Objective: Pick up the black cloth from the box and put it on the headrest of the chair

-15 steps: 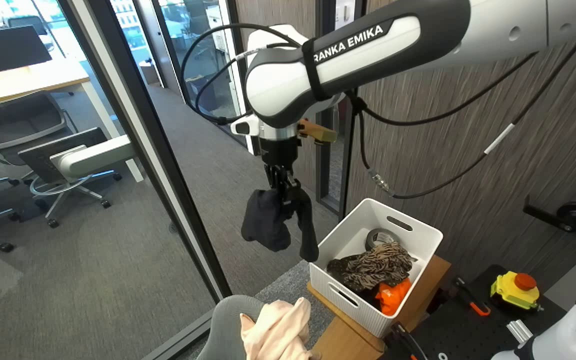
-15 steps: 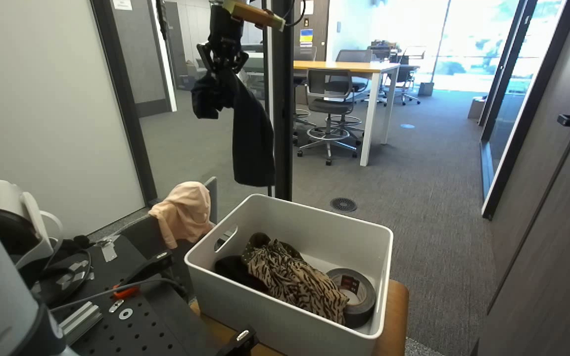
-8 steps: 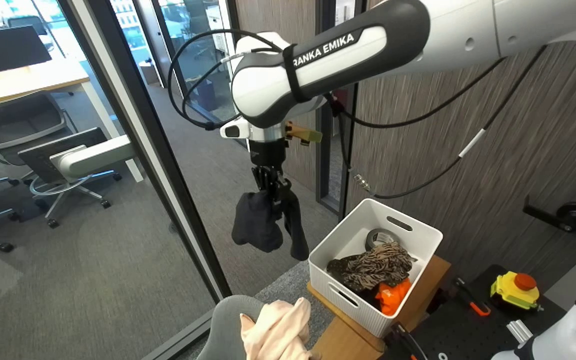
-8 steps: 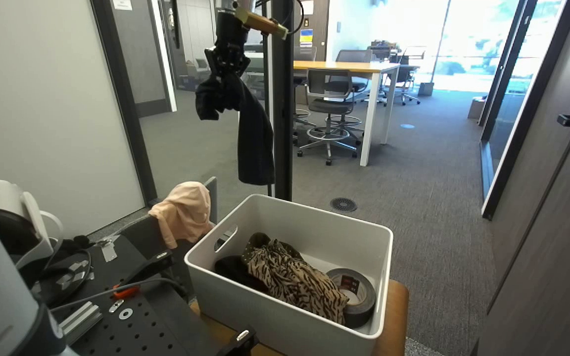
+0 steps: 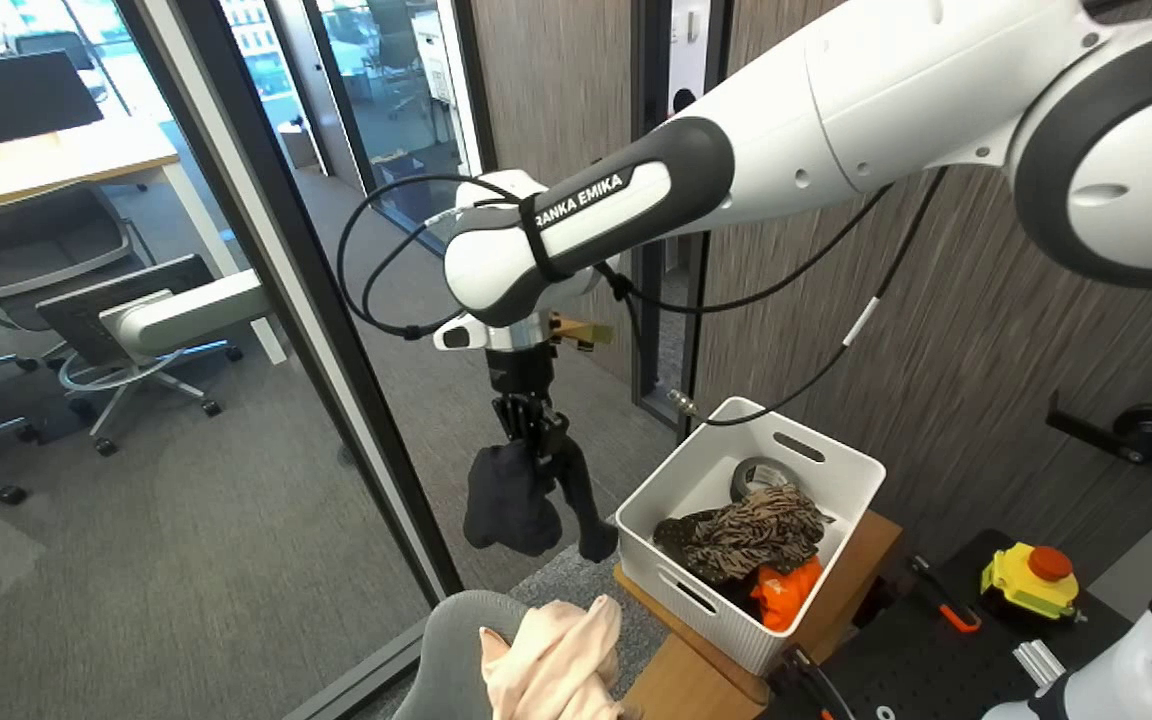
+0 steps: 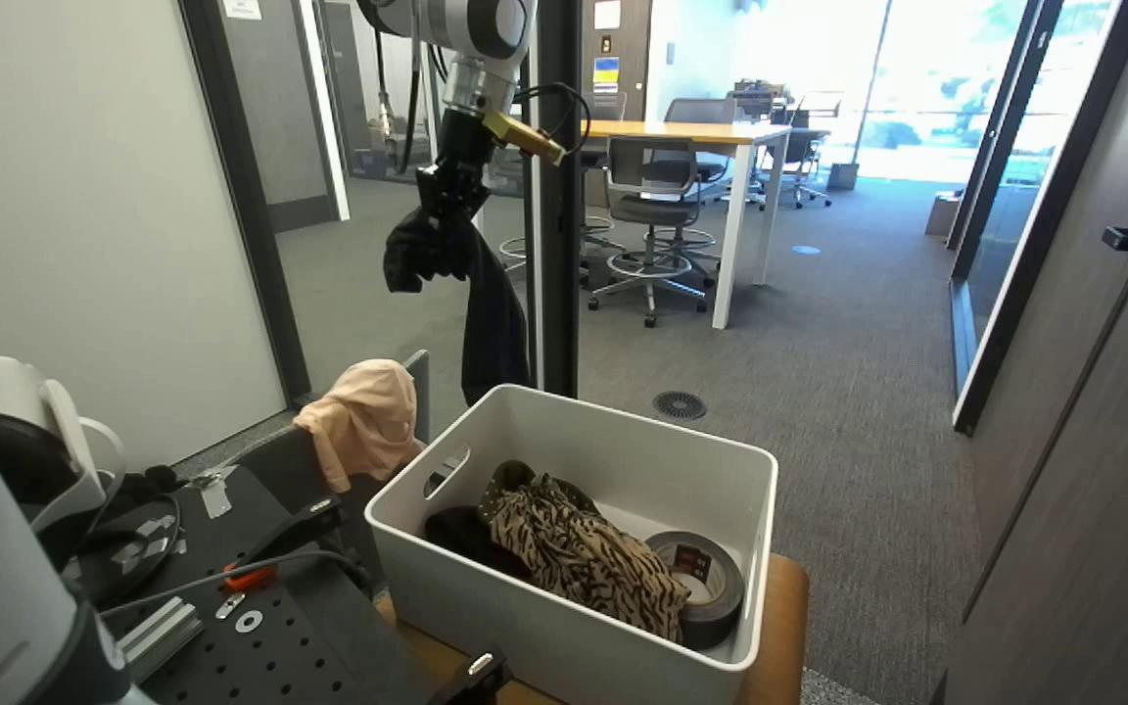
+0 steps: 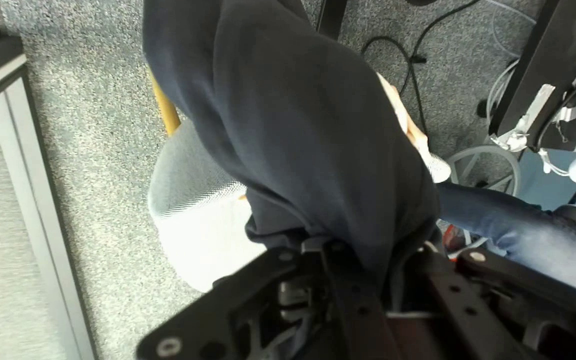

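In an exterior view, white capitals on the Franka Emika Panda arm [image 5: 776,130] read "RANKA EMIKA", starting at a black strap [image 5: 536,237]. The Robotiq gripper [image 5: 540,447] points down, closed on the black cloth [image 5: 509,505], which hangs in the air in two lobes; the narrower one ends just beside the white plastic box [image 5: 736,633], and whether the two touch cannot be told. Lower in the frame, a peach cloth [image 5: 556,655] lies over the back of a grey chair [image 5: 456,640]. In an exterior view, a roll of duct tape [image 6: 716,622] inside the box bears a label [image 6: 692,562] with red marks too small to read, and a paper sign [image 6: 242,9] at the top edge is no more legible. A tiger-striped cloth [image 6: 584,563] lies just beside the roll. The black cloth hangs bunched from the gripper, its long end passing behind a corner of the box's rim. In the wrist view, the gripper's fingers [image 7: 355,297] pinch the black cloth, whose folds hide the tips, so how wide the gap is cannot be told; the cloth covers much of the chair below, and a leg in blue jeans [image 7: 498,215] shows at the right.
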`<state>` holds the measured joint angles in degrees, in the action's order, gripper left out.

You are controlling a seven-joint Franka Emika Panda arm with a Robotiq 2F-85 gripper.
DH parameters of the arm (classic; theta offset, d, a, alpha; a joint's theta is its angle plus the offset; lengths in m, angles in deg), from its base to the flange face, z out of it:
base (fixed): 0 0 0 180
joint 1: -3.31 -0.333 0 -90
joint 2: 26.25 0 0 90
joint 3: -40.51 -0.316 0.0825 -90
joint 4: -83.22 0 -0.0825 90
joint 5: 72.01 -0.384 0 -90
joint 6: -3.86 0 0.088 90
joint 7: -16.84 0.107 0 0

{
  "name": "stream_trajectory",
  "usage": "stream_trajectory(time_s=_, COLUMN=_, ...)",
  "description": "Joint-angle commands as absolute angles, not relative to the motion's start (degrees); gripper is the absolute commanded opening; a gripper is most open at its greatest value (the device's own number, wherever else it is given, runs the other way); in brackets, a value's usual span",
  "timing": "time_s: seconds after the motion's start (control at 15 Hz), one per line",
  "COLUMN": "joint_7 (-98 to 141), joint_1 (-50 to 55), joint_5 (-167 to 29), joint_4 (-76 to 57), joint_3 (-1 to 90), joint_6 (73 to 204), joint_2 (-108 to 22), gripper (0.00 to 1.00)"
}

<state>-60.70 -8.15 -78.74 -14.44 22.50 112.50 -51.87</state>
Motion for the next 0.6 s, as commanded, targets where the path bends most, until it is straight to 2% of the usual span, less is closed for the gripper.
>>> stream_trajectory(time_s=0.0, joint_7=-62.67, joint_1=-9.53, joint_5=-78.63, joint_4=-9.82, joint_3=21.61, joint_6=110.93, joint_2=-56.35, gripper=0.04)
stream_trajectory(time_s=0.53, joint_7=-65.02, joint_1=-11.54, joint_5=-79.26, joint_4=-8.26, joint_3=19.62, joint_6=111.09, joint_2=-62.97, gripper=0.04)
